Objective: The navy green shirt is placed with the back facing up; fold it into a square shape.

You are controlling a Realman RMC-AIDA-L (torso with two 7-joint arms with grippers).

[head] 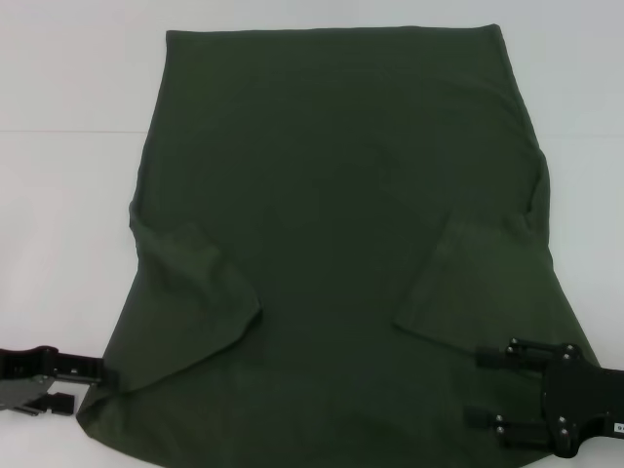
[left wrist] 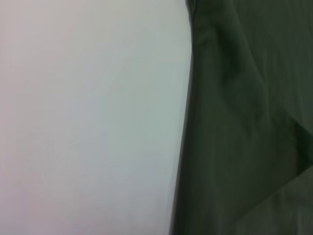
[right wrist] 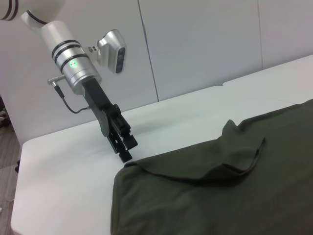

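The navy green shirt [head: 331,195] lies flat on the white table [head: 58,195], both short sleeves folded inward onto the body. My left gripper [head: 88,388] is low at the shirt's near left corner, fingers apart, one fingertip touching the cloth edge. The right wrist view shows it [right wrist: 127,149] at that corner of the shirt [right wrist: 220,196]. My right gripper [head: 478,387] is open over the shirt's near right part, its fingers pointing left with nothing between them. The left wrist view shows the shirt's edge [left wrist: 244,122] on bare table [left wrist: 88,122].
White table surface shows around the shirt on the left, right and far sides. The right wrist view shows a white wall [right wrist: 195,44] behind the table and the table's edge [right wrist: 17,196] beside the left arm.
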